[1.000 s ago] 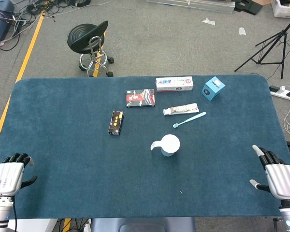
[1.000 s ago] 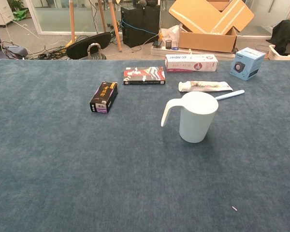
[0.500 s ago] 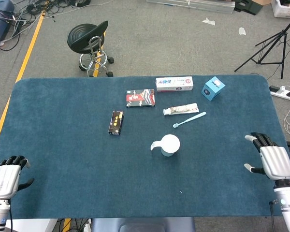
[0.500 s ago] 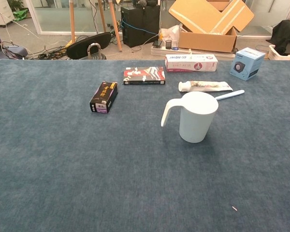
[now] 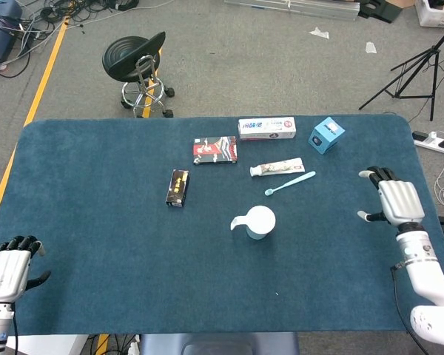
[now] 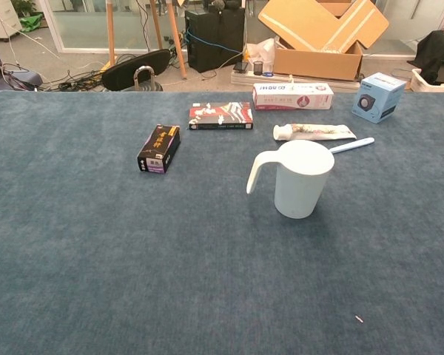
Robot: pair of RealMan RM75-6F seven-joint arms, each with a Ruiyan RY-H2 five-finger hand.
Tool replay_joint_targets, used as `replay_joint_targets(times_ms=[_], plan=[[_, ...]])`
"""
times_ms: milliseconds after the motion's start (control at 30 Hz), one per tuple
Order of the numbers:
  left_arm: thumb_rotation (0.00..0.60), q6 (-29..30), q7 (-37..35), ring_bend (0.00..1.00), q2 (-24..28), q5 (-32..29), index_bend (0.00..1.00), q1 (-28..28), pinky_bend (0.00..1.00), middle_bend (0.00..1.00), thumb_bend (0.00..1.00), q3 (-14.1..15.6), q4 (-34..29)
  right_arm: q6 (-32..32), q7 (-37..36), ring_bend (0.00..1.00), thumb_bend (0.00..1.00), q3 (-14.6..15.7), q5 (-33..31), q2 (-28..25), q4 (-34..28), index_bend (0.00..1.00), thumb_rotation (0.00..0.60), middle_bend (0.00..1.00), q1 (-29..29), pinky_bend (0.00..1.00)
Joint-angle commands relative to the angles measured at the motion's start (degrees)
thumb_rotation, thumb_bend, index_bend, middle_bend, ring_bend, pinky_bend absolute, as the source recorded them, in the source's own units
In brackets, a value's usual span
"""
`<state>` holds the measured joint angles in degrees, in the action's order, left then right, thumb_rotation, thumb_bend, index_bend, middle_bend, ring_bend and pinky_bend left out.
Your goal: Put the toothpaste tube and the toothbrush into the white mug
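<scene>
A dark blue felt tabletop (image 5: 96, 281) fills the room's middle, with grey floor beyond. The white mug (image 5: 259, 221) stands upright near the centre, the toothbrush (image 5: 290, 183) just behind it and the toothpaste tube (image 5: 277, 168) beside that. The right robot hand (image 5: 397, 200) hovers empty, fingers apart, over the right edge; the left robot hand (image 5: 6, 265) sits empty, fingers loosely curled, at the near-left corner.

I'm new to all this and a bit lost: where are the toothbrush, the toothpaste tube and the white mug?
toothbrush (image 5: 290, 183): head view, middle of its handle.
toothpaste tube (image 5: 278, 168): head view, middle of its body.
white mug (image 6: 302, 188): chest view, its outer wall.
</scene>
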<state>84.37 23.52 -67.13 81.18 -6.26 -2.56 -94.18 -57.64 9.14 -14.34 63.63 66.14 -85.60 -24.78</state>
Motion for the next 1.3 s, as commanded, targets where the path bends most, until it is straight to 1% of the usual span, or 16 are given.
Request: replay_joint_targets(times_ms=[33, 300, 533, 633, 833, 967, 1067, 1167, 1300], plan=[[0.600, 0.0, 0.5, 0.31, 0.3, -0.2, 0.50, 0.0, 0.42, 0.38, 0.00, -0.1, -0.3, 3.8, 1.4, 0.15, 0.00, -1.4, -3.1, 4.2, 5.2, 0.27, 0.600, 0.21, -3.9, 0.42], [0.600, 0.2, 1.2, 0.31, 1.0, -0.8, 0.50, 0.1, 0.42, 0.38, 0.00, -0.4, -1.0, 10.0, 2.0, 0.15, 0.00, -2.5, -6.7, 11.9, 15.7, 0.27, 0.600, 0.21, -10.7, 0.42], [0.600, 0.3, 0.5, 0.31, 1.8, -1.2, 0.50, 0.4, 0.42, 0.38, 0.00, -0.4, -0.9, 14.7, 0.1, 0.15, 0.08, -2.7, -6.4, 17.0, 22.9, 0.27, 0.600, 0.22, -15.5, 0.42], [0.600, 0.5, -0.1, 0.31, 2.2, -1.2, 0.50, 0.7, 0.42, 0.38, 0.00, -0.4, -0.9, 16.2, -0.6, 0.15, 0.17, -2.7, -6.1, 18.5, 24.7, 0.27, 0.600, 0.22, -17.1, 0.42], [0.600, 1.1, -1.1, 0.31, 2.8, -1.0, 0.50, 1.2, 0.42, 0.38, 0.00, -0.1, -0.7, 18.1, 0.3, 0.15, 0.20, -2.0, -5.9, 21.0, 27.5, 0.27, 0.600, 0.22, -19.7, 0.42], [0.600, 1.7, -1.8, 0.31, 3.2, -0.9, 0.50, 1.7, 0.42, 0.38, 0.00, -0.1, -0.8, 20.0, 1.0, 0.15, 0.25, -1.6, -6.5, 23.5, 30.2, 0.27, 0.600, 0.21, -21.7, 0.42], [0.600, 2.1, -2.2, 0.31, 3.6, -0.9, 0.50, 2.1, 0.42, 0.38, 0.00, 0.0, -0.8, 21.3, 0.9, 0.14, 0.34, -1.6, -6.8, 25.4, 32.5, 0.27, 0.600, 0.20, -23.1, 0.41], [0.600, 2.5, -2.7, 0.31, 4.0, -0.9, 0.51, 2.5, 0.42, 0.38, 0.00, 0.0, -0.8, 22.5, 0.5, 0.13, 0.47, -1.7, -7.0, 27.3, 34.9, 0.26, 0.600, 0.19, -24.4, 0.40], [0.600, 3.0, -3.5, 0.31, 4.4, -0.9, 0.51, 3.0, 0.42, 0.38, 0.00, 0.1, -0.8, 23.4, -0.3, 0.10, 0.67, -1.8, -6.8, 29.5, 37.4, 0.21, 0.600, 0.15, -25.7, 0.38]])
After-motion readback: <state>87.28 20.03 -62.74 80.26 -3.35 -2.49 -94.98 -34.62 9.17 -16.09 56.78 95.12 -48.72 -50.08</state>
